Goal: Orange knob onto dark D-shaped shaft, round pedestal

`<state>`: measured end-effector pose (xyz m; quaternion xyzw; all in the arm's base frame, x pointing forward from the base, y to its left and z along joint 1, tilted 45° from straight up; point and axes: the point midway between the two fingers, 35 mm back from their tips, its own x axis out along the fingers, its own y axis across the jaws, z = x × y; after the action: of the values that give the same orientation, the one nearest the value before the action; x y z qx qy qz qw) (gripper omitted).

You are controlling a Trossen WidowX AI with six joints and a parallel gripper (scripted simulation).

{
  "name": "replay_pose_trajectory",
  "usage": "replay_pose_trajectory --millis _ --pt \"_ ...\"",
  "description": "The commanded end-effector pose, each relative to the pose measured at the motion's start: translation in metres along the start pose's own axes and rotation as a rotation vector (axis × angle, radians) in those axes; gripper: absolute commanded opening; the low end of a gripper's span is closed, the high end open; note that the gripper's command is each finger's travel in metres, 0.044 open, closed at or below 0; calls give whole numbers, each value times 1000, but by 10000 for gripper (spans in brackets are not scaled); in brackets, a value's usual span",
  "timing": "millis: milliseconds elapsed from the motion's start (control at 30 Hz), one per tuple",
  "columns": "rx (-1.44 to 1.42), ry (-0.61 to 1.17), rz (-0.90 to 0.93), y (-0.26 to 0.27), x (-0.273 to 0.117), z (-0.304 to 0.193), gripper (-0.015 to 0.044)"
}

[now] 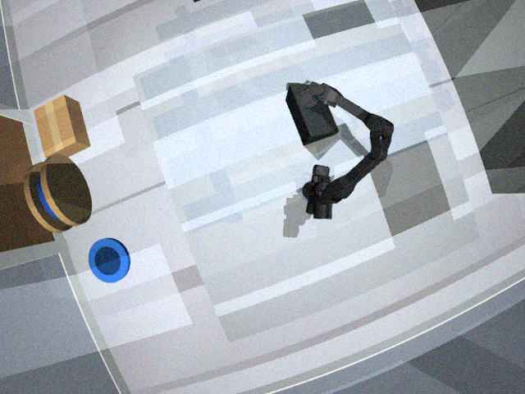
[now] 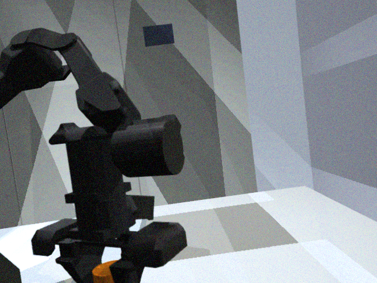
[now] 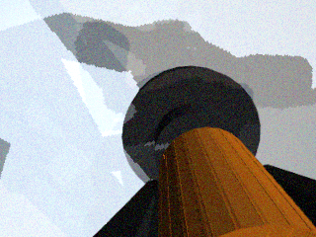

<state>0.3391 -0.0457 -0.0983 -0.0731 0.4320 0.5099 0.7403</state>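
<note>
Orange knob (image 2: 103,273) (image 3: 217,183) clasped in black gripper (image 2: 102,270); wrist view puts it over the round pedestal's (image 3: 197,91) five o'clock side. Seating unclear. Top view: blue ring (image 1: 93,259) toward eight o'clock.

I can read no text, label, brand, number or sign anywhere, neither on anything standing on the counter (image 1: 254,271) (image 2: 328,213) (image 3: 44,163) nor on my own end effector (image 2: 100,270) (image 3: 217,197).
</note>
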Motion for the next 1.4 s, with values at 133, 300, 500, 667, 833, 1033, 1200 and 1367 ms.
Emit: replay_pose_trajectory --millis 133,300,500,667,833,1033,1200,1367 --pt "-2 -5 -2 0 -3 1 0" --pt "-11 -4 -2 2 -5 2 0" --pt "-201 -4 -2 3 -6 3 0" --pt "-211 -4 -2 2 -5 2 0" --pt "-211 -4 -2 1 -3 1 0" --pt "-211 -4 -2 0 -4 1 0" --pt "-211 -4 -2 0 -5 1 0" --pt "-211 -4 -2 1 -4 1 0"
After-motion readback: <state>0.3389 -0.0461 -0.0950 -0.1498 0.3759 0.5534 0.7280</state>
